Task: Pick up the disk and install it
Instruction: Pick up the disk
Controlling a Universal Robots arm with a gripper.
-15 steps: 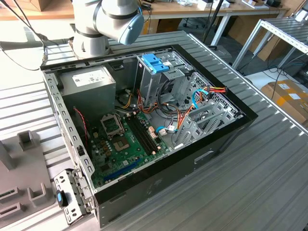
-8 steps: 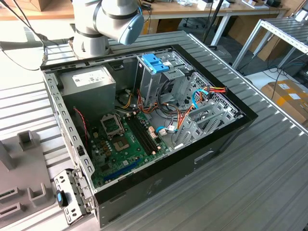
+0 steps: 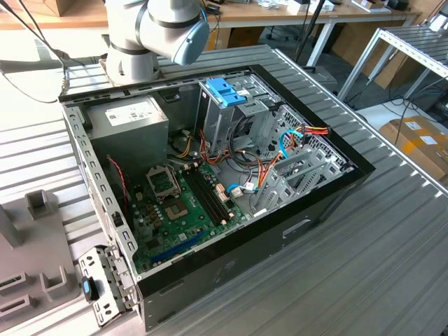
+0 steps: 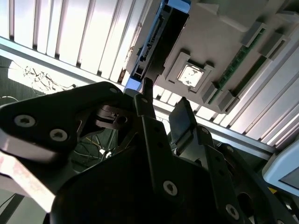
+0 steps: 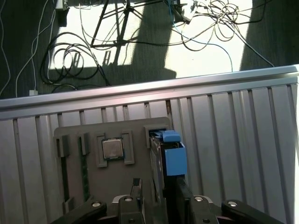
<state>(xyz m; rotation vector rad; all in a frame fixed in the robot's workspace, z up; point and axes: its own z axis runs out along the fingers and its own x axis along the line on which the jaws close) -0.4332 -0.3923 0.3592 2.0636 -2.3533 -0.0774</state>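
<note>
The disk stands on edge in a slot of a grey holder plate, with blue plastic rails at its end. In the second wrist view the disk appears as a dark narrow edge with blue ends, on the same holder plate. My gripper hangs over the disk's near end. One finger is on each side of it, and they stand apart without visibly pressing on it. In the second wrist view the gripper shows a free gap between its two black fingertips.
An open computer case lies on the ribbed metal table. It holds a motherboard, a grey power supply and a blue bracket atop the drive cage. A processor chip sits in the holder plate. Cables lie on the floor past the table edge.
</note>
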